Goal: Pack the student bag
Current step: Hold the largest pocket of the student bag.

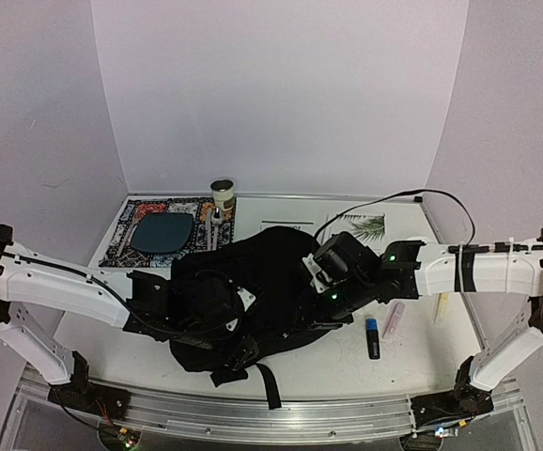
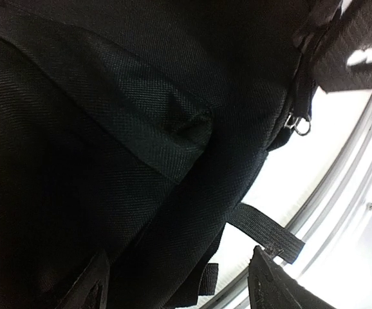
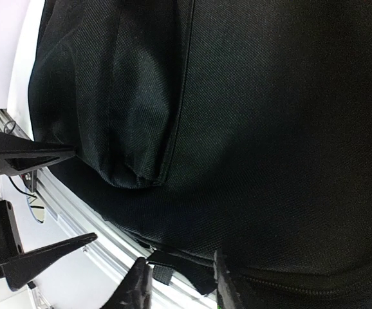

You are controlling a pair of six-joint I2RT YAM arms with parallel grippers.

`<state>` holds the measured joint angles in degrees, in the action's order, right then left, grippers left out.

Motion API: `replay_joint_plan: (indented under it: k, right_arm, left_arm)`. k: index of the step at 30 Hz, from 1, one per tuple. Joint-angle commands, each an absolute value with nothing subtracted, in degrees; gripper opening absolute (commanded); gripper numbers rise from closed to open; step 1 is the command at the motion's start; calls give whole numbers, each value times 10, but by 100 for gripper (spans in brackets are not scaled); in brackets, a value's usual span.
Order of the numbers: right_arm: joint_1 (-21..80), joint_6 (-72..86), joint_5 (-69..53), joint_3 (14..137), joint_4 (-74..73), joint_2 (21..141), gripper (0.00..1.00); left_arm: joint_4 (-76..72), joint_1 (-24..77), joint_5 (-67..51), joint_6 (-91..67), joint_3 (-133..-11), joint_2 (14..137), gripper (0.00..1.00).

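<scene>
The student bag is a big floppy black backpack lying in the middle of the table, with a strap trailing toward the near edge. My left gripper rests on the bag's near left part. In the left wrist view the left gripper is open wide, black fabric lies between its fingers, and a strap end sits by the right fingertip. My right gripper is at the bag's right side. In its wrist view the right gripper stands partly apart around a small strap tab at the bag's edge.
A dark teal plate lies on a patterned mat at the back left, with a tin can beside it. A leaf-print paper is at the back right. A blue marker and a pink pen lie right of the bag.
</scene>
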<state>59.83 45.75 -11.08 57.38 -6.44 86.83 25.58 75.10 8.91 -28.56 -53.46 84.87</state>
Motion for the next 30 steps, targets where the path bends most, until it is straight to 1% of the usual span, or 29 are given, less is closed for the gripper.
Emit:
replay_joint_plan:
  k: [1,3,4,5,9,16,18,21,22,23,25,28,30]
  right_arm:
    - [602,451,-103,590,-85,860,20]
    - [603,449,-105,588,-85,857,6]
    - [603,447,-106,588,-85,854,1]
    - [603,443,-106,588,-85,851,0]
    - [603,427,-100,594,-85,834,0]
    - [603,411,-92,596,-89,814,0]
    - [603,407,-96,596,-91,810,0]
    - [603,394,-104,588,-92,803,0]
    - [603,386,-102,586,-93,800,4]
    - [602,377,-96,583,-96,796,11]
    - [603,348,-81,575,-99,786,21]
    - [598,289,-77,577,-99,782,40]
    - [591,263,-87,583,-99,787,46]
  left_arm:
    - [250,755,116,-264,-575,858,75]
    - [250,755,118,-258,-581,866,76]
    - [250,755,118,-255,-585,871,76]
    - [250,756,118,-252,-588,875,75]
    - [250,757,125,-238,-597,894,72]
    - [250,759,139,-223,-602,925,61]
    - [250,758,144,-223,-602,927,55]
    - [250,759,151,-224,-601,929,42]
    - [250,758,151,-224,-602,930,39]
    - [250,759,151,-223,-602,930,36]
    - [250,759,151,-221,-600,929,29]
    - [249,759,150,-216,-596,923,20]
    - [249,759,150,-214,-594,920,16]
